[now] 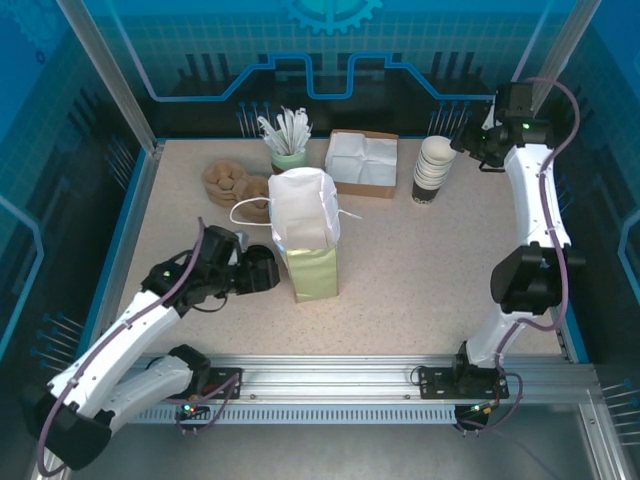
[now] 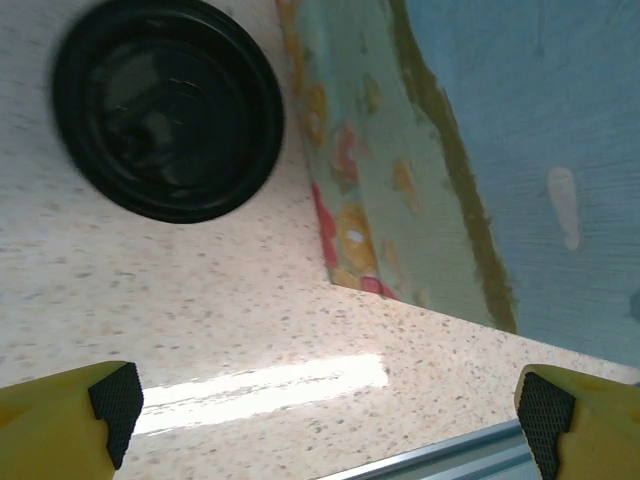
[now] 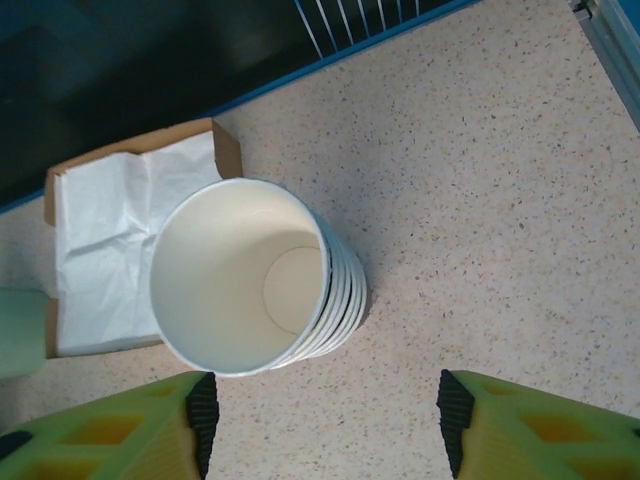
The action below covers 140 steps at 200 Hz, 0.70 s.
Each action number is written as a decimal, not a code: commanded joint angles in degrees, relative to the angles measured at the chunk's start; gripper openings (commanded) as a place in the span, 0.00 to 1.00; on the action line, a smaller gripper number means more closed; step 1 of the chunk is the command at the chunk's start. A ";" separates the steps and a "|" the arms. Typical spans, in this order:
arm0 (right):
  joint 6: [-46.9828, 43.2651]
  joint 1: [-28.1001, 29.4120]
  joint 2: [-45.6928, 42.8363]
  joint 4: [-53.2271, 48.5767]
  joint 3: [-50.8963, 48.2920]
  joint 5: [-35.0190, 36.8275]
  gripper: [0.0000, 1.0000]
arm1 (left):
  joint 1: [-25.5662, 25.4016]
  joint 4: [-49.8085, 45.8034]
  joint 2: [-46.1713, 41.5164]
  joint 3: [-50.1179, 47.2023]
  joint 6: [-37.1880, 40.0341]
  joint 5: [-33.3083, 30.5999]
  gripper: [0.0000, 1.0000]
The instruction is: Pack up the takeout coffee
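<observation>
**Top view.** The bag (image 1: 310, 250) stands upright at mid-tabletop (image 1: 420, 270). Its mouth opens upward and shows white lining; what lies inside cannot be told. The left gripper (image 1: 265, 270) sits low, just beside the bag's left flank. The right gripper (image 1: 465, 142) hangs at the far right, close to the stack (image 1: 433, 172) of lidless cups. The stack stands upright near the napkin box (image 1: 362, 165). The right arm is much the nearer to the stack, the left arm the nearer to the bag.

**Left wrist view.** The left gripper (image 2: 330, 410) is released, its fingers wide apart with bare tabletop between them. Ahead, the lidded coffee cup stands on the tabletop, its black lid seen from above. To its right is the bottom corner of the bag (image 2: 370, 170). Cup and bag are near each other but apart.

**Right wrist view.** The right gripper (image 3: 328, 420) has its jaws parted and grasps nothing. The stack (image 3: 240, 280) lies just ahead of the fingertips, offset toward the left-hand finger in this view. Its long axis is upright, and the camera looks into the top cup's white mouth. The box (image 3: 110, 230) lies beyond it.

**Judgement.** The coffee, a single lidded cup, stands by the bag's left side. It is already made up. The coming move turns on the right gripper spanning the top cup's rim across its upright axis.
</observation>
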 commanded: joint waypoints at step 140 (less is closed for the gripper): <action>-3.32 3.01 15.39 -6.69 16.41 6.36 0.42 | -3.05 31.33 18.60 -6.21 -7.31 1.07 0.96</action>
